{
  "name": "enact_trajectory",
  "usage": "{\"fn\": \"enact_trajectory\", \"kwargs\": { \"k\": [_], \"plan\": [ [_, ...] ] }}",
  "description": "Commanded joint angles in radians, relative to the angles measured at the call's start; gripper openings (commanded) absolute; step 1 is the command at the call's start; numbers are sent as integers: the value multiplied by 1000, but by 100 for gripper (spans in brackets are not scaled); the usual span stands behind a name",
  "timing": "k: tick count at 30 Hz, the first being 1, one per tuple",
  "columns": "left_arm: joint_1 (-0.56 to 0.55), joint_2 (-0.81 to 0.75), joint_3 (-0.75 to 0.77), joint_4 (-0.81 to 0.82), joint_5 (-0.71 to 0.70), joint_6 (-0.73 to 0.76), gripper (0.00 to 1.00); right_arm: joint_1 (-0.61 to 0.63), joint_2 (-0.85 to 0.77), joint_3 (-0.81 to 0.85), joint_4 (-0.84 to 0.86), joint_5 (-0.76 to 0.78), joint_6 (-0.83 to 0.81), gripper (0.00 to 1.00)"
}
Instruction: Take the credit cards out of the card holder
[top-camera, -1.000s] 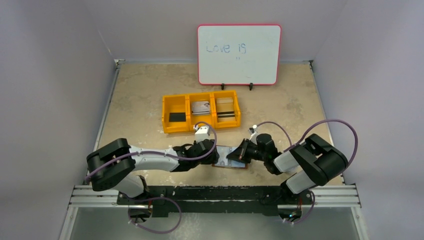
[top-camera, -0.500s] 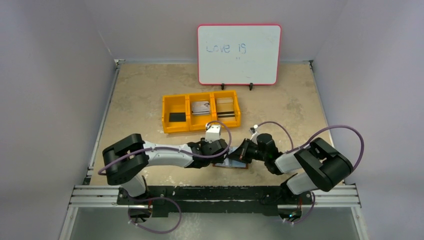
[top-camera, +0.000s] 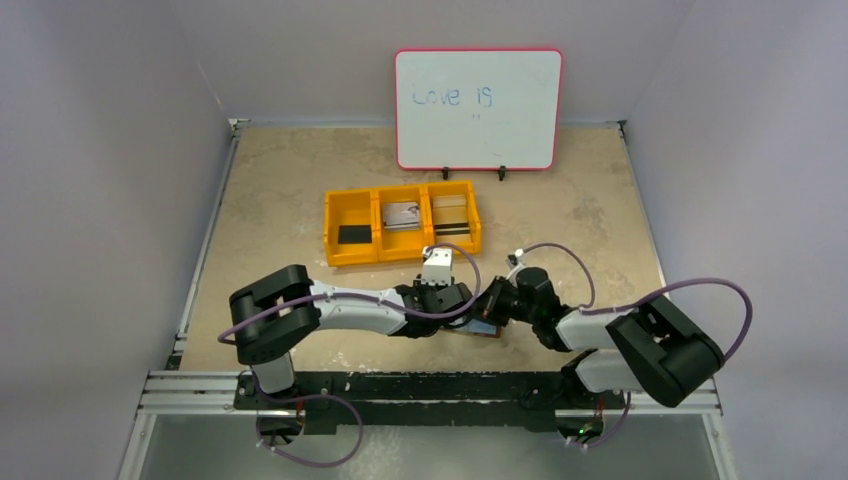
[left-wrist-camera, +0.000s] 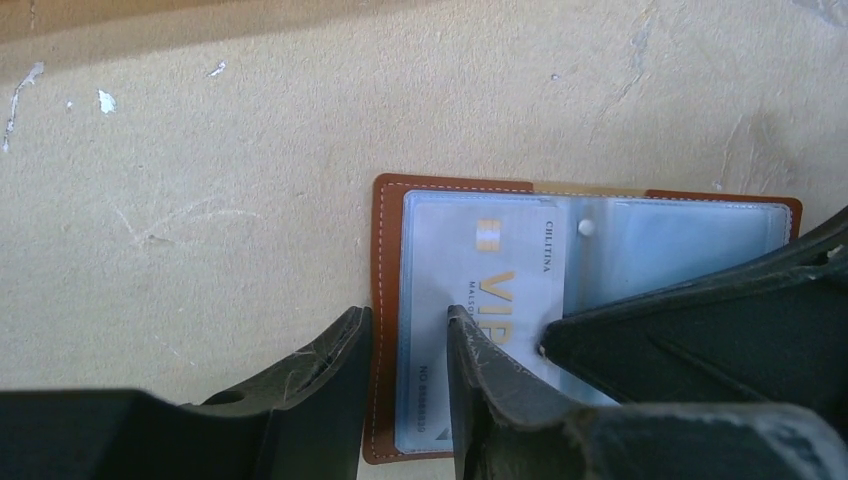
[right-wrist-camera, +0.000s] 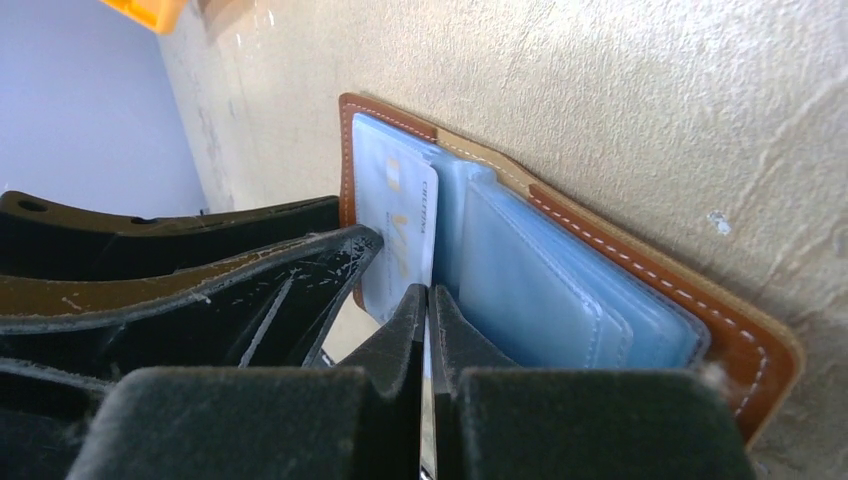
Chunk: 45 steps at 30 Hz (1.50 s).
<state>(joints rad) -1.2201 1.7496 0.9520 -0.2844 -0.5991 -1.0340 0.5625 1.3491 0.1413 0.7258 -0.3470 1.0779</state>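
black left gripper (left-wrist-camera: 408, 315): fingers a narrow gap apart, clamped on nothing. they straddle the wallet's 9 o'clock edge in the wrist view, with one finger (left-wrist-camera: 320, 390) on the table (top-camera: 300, 180) outside the leather and the other on the sleeve over the card.
reason, as i judge it: pinning that edge so the wallet lies flat and open.
right gripper (right-wrist-camera: 428, 292): fingers closed together with only a hairline between, tip pressed among the clear sleeves (right-wrist-camera: 540, 280) near the fold. whether a leaf is caught there, i cannot tell.
reason, as i judge it: parting the leaves to expose the card's pocket.
vip card (left-wrist-camera: 500, 270): one, pale grey-white with gold lettering, inside its sleeve, not yet out.
wallet (left-wrist-camera: 385, 240): one, brown leather, open on the table at 6 o'clock in the top view, between the two grippers.
other sleeves: pale blue stack at 3 o'clock of the vip card. leaf count unclear, no card seen in them.
bin (top-camera: 360, 255): one, yellow, three compartments, at 11 o'clock of the wallet, apart from it.
cards in bin: more than three, several overlapping in the middle and right compartments: black card (top-camera: 352, 234), grey cards (top-camera: 402, 215), beige and dark cards.
whiteboard (top-camera: 478, 108): one, at 12 o'clock.
tally: more than four cards seen, and at least one remains to pull.
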Motion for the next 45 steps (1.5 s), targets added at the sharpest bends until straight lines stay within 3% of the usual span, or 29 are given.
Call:
{"fn": "enact_trajectory", "kwargs": {
  "k": [1,21,30,34,40,45],
  "plan": [
    [-2,67,-75,-158,44,-9,30,-3,-74,-10,-18,46,12,0],
    [-2,57,-98,-110,45,1,24,-42,-224,-68,-126,51,48,0],
    [-2,10,-115,-92,15,-20,23,-44,-328,-26,-363,116,-45,0],
    [-3,-62,-152,-32,8,-47,31,-44,-304,-28,-303,91,-45,0],
    [-8,-234,-264,201,65,-17,43,-44,-225,-25,-222,81,-21,0],
    [-11,-225,-238,150,134,50,46,-44,-217,-12,-215,91,-20,0]
  ]
}}
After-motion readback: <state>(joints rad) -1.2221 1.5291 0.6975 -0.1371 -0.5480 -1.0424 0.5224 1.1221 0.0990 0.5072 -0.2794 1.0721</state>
